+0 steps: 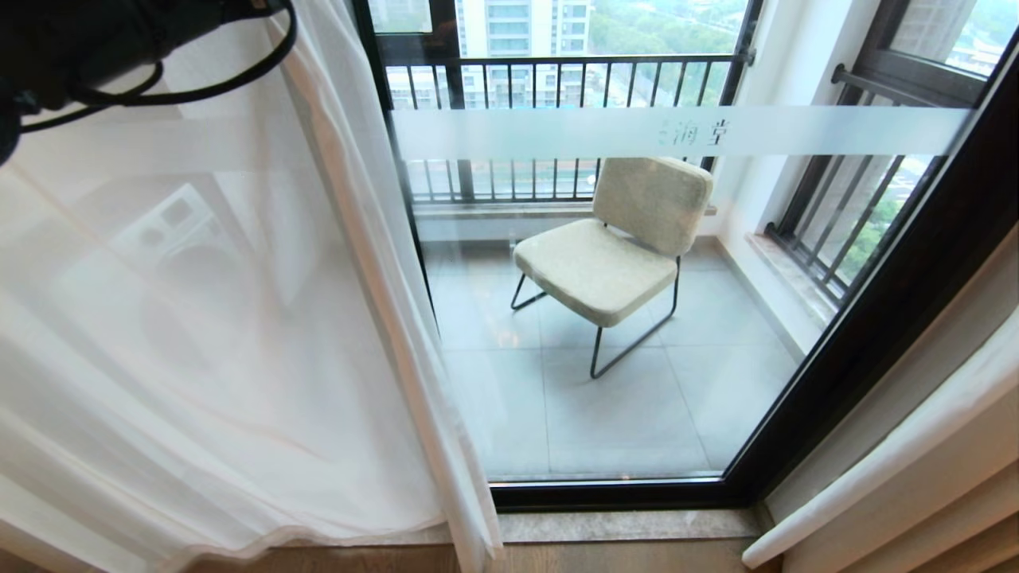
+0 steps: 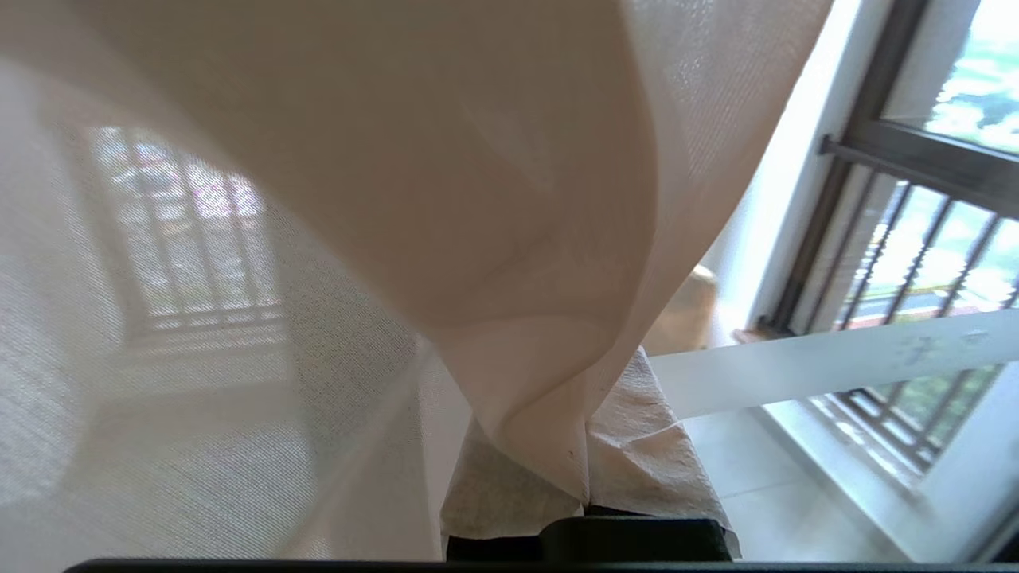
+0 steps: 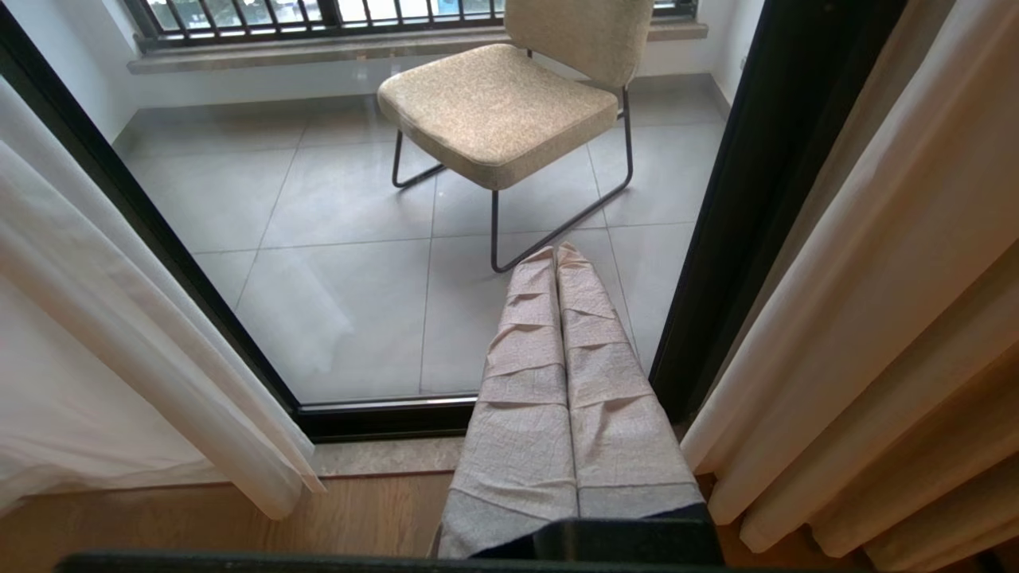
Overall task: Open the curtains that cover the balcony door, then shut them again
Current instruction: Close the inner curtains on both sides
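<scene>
Left gripper [image 2: 585,477]: fingers pinching the sheer curtain [image 1: 199,318], upper left of the head view.
Right gripper [image 3: 557,263]: pressed together, holding nothing.
Balcony door [image 1: 605,318]: glass uncovered at centre.

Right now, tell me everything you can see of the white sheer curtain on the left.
The white sheer curtain is thin, see-through fabric hanging in soft folds to the wooden floor, covering the left part of the balcony door. Its hemmed edge runs diagonally down beside the dark frame. In the wrist view the left end effector is shut on a bunched fold, pulling it taut.

The curtains [image 1: 239,318] hang on both sides of the bare balcony door [image 1: 876,318]; a chair [image 1: 613,255] stands behind it.
</scene>
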